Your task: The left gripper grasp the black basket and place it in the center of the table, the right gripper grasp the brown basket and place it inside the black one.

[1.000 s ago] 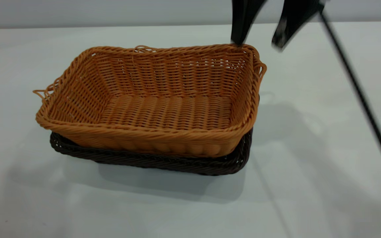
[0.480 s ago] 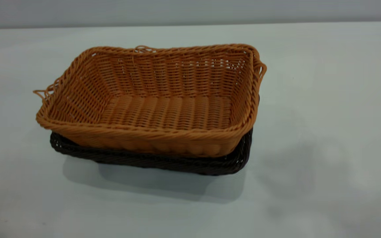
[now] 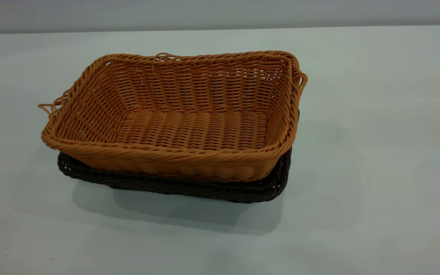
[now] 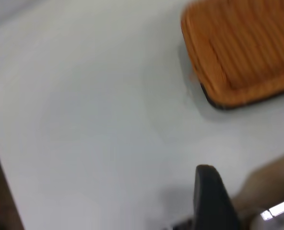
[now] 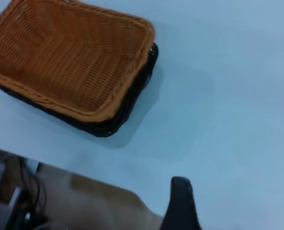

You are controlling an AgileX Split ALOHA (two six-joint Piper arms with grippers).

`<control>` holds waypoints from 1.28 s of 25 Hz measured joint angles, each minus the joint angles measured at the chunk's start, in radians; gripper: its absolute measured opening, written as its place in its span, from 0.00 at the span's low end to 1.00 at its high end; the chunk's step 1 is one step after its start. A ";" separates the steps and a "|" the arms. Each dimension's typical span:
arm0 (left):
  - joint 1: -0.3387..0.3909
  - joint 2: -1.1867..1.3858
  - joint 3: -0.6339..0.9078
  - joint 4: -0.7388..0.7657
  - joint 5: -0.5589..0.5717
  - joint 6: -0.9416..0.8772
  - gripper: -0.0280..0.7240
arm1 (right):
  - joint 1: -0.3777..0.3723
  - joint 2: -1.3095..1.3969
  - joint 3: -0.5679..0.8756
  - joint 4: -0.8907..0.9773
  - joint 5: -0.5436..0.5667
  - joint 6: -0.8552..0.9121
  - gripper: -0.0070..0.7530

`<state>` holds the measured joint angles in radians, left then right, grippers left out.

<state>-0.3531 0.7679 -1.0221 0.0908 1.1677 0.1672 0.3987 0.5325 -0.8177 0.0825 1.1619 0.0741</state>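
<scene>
Brown basket (image 3: 174, 118) nested in black basket (image 3: 174, 187), mid table (image 3: 376, 152), slightly toward left edge. Likely light, stiff wicker, grippy weave; best pinch: braided rim. Left gripper (image 4: 211, 201), right gripper (image 5: 180, 203) well clear; claw state cannot tell.

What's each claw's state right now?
Left claw: clear of the baskets, holding nothing; open or shut cannot be told.
Right claw: same, cannot be told.
</scene>
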 joint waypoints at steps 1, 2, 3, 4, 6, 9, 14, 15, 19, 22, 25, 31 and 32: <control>0.000 0.000 0.036 -0.009 0.000 -0.013 0.52 | 0.000 -0.053 0.061 -0.001 -0.024 0.002 0.67; 0.000 0.000 0.070 -0.020 0.000 -0.026 0.52 | 0.000 -0.100 0.108 -0.002 -0.038 0.002 0.67; 0.000 0.000 0.098 -0.031 0.000 -0.038 0.52 | 0.000 -0.134 0.159 -0.004 -0.048 0.002 0.67; 0.000 0.000 0.130 -0.046 0.000 -0.052 0.52 | 0.000 -0.168 0.205 -0.004 -0.053 0.003 0.67; 0.000 0.000 0.189 -0.077 0.000 -0.071 0.52 | 0.000 -0.213 0.278 -0.005 -0.055 0.003 0.66; 0.000 0.000 0.291 -0.124 0.000 -0.078 0.52 | 0.000 -0.240 0.346 -0.008 -0.041 0.007 0.66; 0.000 0.000 0.463 -0.176 -0.020 -0.081 0.52 | 0.000 -0.245 0.355 -0.020 -0.041 0.014 0.66; 0.000 0.000 0.494 -0.181 -0.040 -0.082 0.52 | 0.000 -0.245 0.355 -0.022 -0.041 0.014 0.66; 0.000 -0.007 0.531 -0.179 -0.085 -0.104 0.52 | 0.000 -0.245 0.355 -0.023 -0.041 0.014 0.66; 0.000 -0.026 0.531 -0.179 -0.085 -0.105 0.52 | 0.000 -0.245 0.355 -0.024 -0.041 0.014 0.66; 0.000 -0.048 0.531 -0.179 -0.084 -0.107 0.52 | 0.000 -0.246 0.355 -0.025 -0.041 0.014 0.66; 0.000 -0.118 0.532 -0.179 -0.084 -0.107 0.52 | -0.023 -0.288 0.355 -0.024 -0.041 0.014 0.66; 0.006 -0.133 0.532 -0.180 -0.084 -0.107 0.52 | -0.053 -0.307 0.355 -0.022 -0.041 0.014 0.66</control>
<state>-0.3468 0.6352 -0.4900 -0.0892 1.0842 0.0597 0.3460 0.2254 -0.4625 0.0609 1.1208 0.0884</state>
